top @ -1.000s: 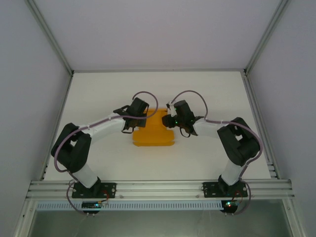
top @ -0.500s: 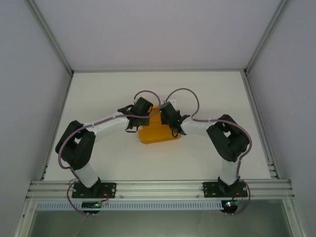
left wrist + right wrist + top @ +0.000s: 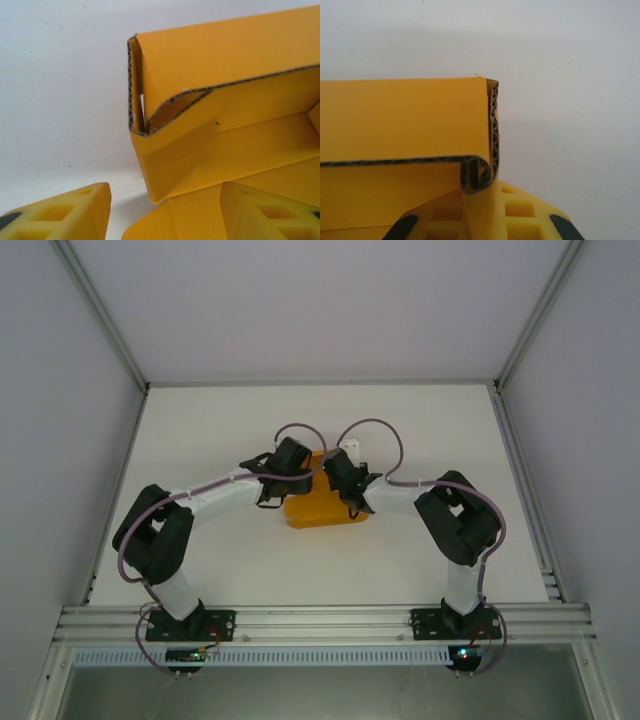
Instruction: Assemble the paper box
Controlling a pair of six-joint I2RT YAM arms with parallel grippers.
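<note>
Left gripper (image 3: 165, 201) spread wide, paper box (image 3: 215, 75) corner between fingers. Right gripper (image 3: 479, 212) pinches folded box wall. Box on white table (image 3: 200, 440).

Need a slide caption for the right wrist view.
Right gripper shut on a folded corner of the paper box.

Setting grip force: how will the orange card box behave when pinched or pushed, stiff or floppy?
Probably stiff across panels: the paper box shows corrugated fluting at its cut edges. Likely springy at creases, since the folded-over wall gapes at the corner. Probably light, apt to slide on the white table.
</note>
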